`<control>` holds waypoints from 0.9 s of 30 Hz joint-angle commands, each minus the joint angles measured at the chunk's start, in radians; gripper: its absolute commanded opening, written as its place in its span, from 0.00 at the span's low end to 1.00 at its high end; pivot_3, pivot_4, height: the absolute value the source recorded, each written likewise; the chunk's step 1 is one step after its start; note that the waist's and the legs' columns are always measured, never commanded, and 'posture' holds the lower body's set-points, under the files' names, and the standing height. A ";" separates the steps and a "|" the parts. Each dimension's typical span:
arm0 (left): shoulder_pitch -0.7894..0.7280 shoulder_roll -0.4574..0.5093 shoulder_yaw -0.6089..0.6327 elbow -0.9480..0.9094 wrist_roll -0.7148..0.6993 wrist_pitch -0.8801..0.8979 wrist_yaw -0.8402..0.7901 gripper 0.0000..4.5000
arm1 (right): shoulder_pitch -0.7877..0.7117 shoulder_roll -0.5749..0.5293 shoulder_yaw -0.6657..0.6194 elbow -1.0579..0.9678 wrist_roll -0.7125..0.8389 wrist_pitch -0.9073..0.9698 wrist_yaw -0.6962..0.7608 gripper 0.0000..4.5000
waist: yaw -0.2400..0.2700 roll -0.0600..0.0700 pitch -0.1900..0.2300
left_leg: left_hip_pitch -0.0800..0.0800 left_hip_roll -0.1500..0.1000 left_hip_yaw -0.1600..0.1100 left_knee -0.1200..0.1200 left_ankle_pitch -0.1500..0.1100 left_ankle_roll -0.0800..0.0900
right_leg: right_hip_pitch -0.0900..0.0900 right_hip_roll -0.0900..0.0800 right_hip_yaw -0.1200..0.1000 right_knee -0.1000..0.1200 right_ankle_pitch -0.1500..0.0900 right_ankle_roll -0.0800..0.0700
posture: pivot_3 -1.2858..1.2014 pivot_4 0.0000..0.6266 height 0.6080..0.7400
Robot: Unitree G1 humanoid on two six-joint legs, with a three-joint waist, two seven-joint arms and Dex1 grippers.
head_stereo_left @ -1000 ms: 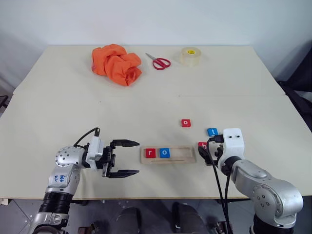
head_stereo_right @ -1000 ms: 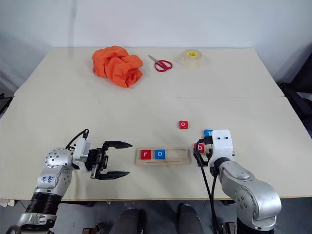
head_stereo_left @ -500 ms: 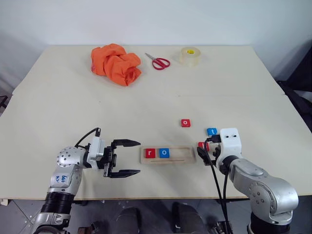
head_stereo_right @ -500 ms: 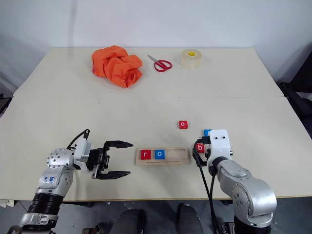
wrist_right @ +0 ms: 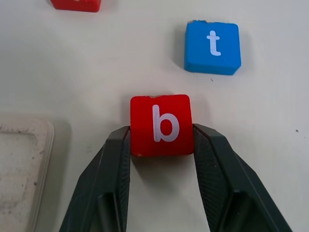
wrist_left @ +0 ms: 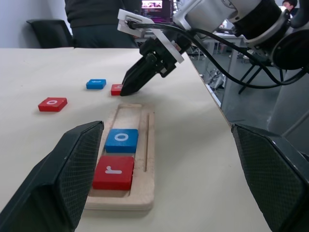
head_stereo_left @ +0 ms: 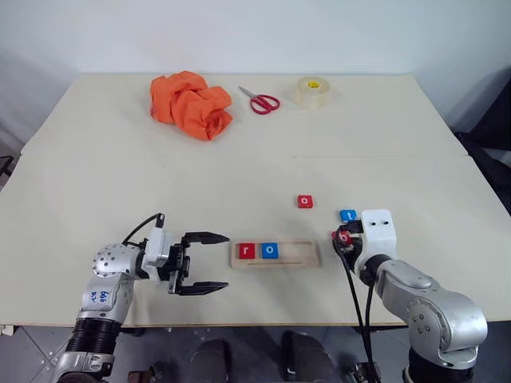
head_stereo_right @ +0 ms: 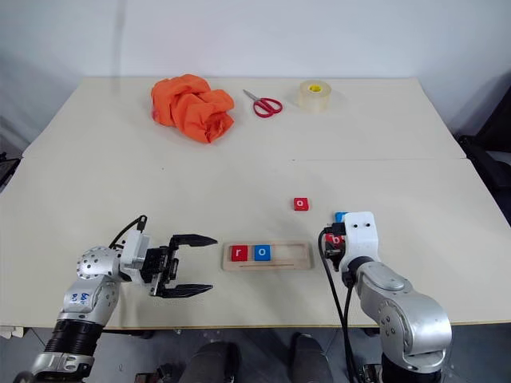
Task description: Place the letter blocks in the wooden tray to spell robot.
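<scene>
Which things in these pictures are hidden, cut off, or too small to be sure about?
- red b block: head views, mostly covered by the right gripper.
- blue t block: right eye view, partly behind the white wrist housing.
- loose red block: right wrist view, cut by the edge, letter unseen.
- wooden tray: right wrist view, one corner shown.

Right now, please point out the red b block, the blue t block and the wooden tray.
red b block (wrist_right: 161,124), right wrist view, top face.
blue t block (wrist_right: 213,47), right wrist view, top face.
wooden tray (head_stereo_left: 300,254), left eye view, bare groove.
</scene>
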 commanded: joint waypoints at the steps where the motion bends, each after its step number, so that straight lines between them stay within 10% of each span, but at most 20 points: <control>1: -0.007 0.016 0.032 0.022 -0.029 -0.009 -0.023 1.00 | 0.023 -0.024 -0.064 -0.119 0.011 0.079 0.036 0.33 | 0.001 0.000 0.000 | -0.002 0.000 0.000 0.000 0.000 0.000 | -0.002 0.000 0.000 0.000 0.000 0.000 | 0.52 0.24 1.00; 10: -0.067 0.025 0.049 0.124 -0.010 -0.044 -0.049 1.00 | 0.078 0.050 -0.094 -0.218 -0.018 0.156 0.064 0.33 | -0.002 0.000 0.000 | -0.010 0.000 0.001 0.000 0.000 0.000 | -0.011 0.001 0.001 0.002 0.000 0.001 | 0.52 0.24 1.00; 17: -0.085 0.026 0.050 0.145 -0.010 -0.050 -0.061 1.00 | 0.037 0.030 -0.128 -0.239 0.008 0.154 0.142 0.86 | -0.001 0.000 0.000 | -0.010 0.000 0.001 0.000 0.000 0.000 | -0.011 0.001 0.001 0.003 0.000 0.001 | 0.52 0.24 1.00; 19: -0.087 0.028 0.050 0.149 -0.010 -0.052 -0.065 1.00 | 0.040 -0.071 -0.127 -0.241 0.045 0.141 0.224 0.99 | 0.000 0.000 0.000 | -0.010 0.000 0.001 0.000 0.000 0.000 | -0.011 0.001 0.001 0.002 0.000 0.001 | 0.52 0.24 1.00; 27: -0.081 0.039 0.057 0.158 -0.011 -0.063 -0.075 1.00 | 0.037 -0.687 0.008 -0.024 0.148 -0.292 0.799 0.99 | -0.001 -0.001 0.000 | -0.010 -0.001 0.001 0.001 0.000 0.001 | -0.010 0.001 0.001 0.000 0.001 0.002 | 0.52 0.24 1.00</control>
